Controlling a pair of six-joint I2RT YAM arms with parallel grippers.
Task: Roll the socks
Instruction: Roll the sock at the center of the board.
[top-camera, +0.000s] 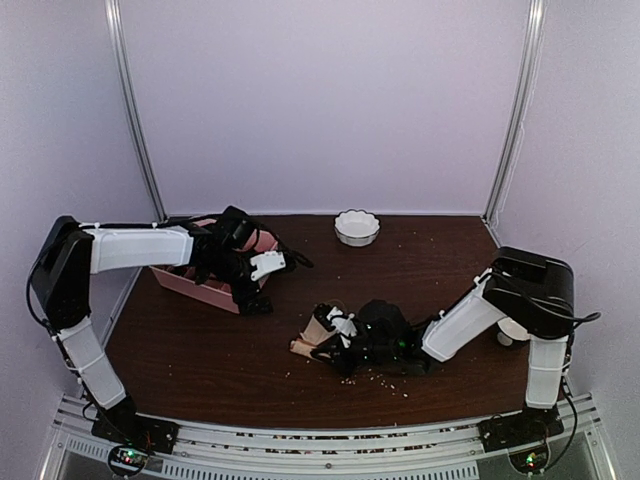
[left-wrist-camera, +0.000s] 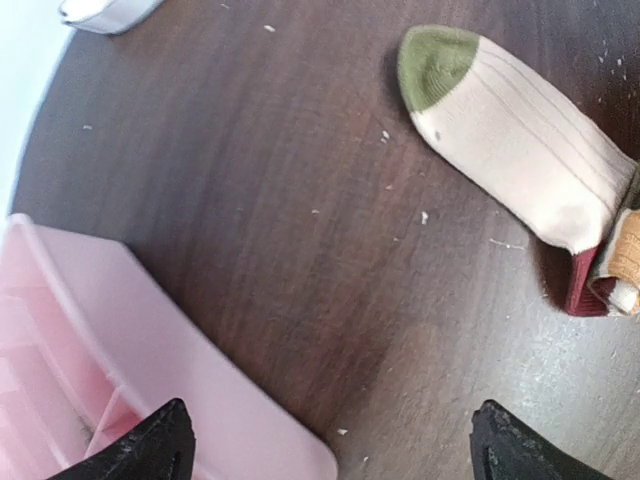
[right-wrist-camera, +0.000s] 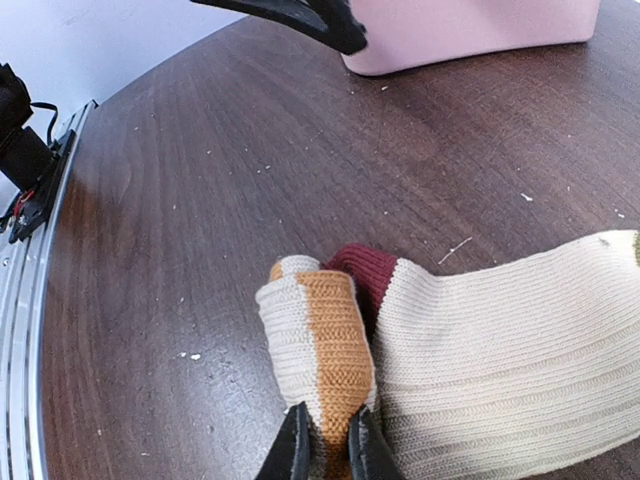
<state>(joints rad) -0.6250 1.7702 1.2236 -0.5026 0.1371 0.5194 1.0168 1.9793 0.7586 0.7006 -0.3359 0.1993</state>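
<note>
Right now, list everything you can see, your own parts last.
socks: count unclear, cream ribbed with olive toe, maroon and mustard patches, table centre
tray: one, pink, left rear of table
bowl: one, white, scalloped, rear centre
crumbs: many, pale, scattered on table
table: one, dark brown wood
left tool: one, black, open, above table beside tray
right tool: one, black, shut on the socks' mustard-banded end

Cream ribbed knit sock (left-wrist-camera: 530, 150) with olive-green toe and maroon end, folded cream knit sock (right-wrist-camera: 325, 350) banded mustard-orange, pale pink plastic tray (left-wrist-camera: 150, 330), dark brown wood-grain table (left-wrist-camera: 250, 150) (flecked with pale crumbs), white scalloped bowl (top-camera: 357, 228)
</note>
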